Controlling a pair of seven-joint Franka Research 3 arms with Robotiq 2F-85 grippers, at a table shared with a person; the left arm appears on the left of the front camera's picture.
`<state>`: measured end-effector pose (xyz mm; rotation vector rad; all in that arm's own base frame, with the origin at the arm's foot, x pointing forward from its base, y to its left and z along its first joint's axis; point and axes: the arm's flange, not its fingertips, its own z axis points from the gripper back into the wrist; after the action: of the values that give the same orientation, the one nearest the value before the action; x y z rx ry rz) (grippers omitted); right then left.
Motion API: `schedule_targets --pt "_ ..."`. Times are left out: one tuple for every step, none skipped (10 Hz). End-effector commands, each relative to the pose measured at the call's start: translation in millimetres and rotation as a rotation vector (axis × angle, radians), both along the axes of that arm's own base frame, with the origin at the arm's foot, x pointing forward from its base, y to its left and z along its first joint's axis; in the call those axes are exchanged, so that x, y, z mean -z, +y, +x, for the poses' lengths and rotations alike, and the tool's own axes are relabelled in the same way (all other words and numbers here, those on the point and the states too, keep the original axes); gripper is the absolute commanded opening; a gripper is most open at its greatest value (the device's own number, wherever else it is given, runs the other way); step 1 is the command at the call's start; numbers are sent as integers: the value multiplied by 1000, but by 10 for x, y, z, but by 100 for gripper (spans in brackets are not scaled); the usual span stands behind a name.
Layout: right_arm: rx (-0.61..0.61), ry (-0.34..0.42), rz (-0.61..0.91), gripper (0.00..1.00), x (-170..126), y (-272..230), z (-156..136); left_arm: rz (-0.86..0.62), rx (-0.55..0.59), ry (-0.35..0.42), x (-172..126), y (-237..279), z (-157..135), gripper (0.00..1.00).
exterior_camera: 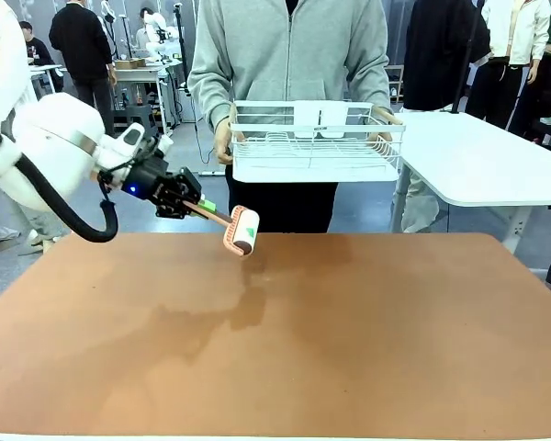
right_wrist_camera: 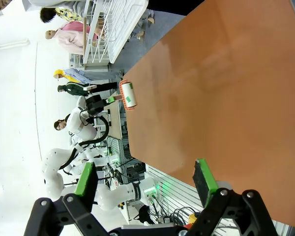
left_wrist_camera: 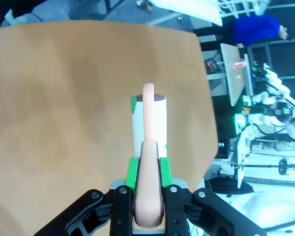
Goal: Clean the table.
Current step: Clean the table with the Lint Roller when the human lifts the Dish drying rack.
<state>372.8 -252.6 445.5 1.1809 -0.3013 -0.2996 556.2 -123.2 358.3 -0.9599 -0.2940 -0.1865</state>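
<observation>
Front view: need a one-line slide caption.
The left gripper, jaws shut on a lint roller, holds it above the table while a person holds a white wire rack beyond.

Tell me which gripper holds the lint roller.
The left gripper: its green pads clamp the pink handle of the lint roller, while the right gripper stands open and empty.

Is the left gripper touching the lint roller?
Touching. The left wrist view shows the left gripper clamping the handle of the lint roller between its green pads.

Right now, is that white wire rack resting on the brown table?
No, a person holds the white wire rack up, beyond the table's far edge.
</observation>
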Motion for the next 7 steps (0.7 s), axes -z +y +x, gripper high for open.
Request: schedule_targets --pt "-4 -15 5 100 -18 13 -17 -39 13 41 -163 133 -189 21" --pt "-4 -15 5 100 -18 13 -17 -28 5 32 -187 172 -209 21" --pt "-4 -15 5 100 -18 13 -17 -13 -4 52 -198 184 -198 21" --pt "-4 -15 5 100 -18 13 -17 -5 -3 42 -210 187 -217 21" --pt "-4 -15 5 100 -18 13 -17 -4 -13 47 -225 215 -182 21" --pt "-4 -15 5 100 -18 13 -17 15 -22 59 -300 291 -194 21" --pt "-4 -15 5 100 -18 13 -17 71 -67 53 -479 426 -321 21"
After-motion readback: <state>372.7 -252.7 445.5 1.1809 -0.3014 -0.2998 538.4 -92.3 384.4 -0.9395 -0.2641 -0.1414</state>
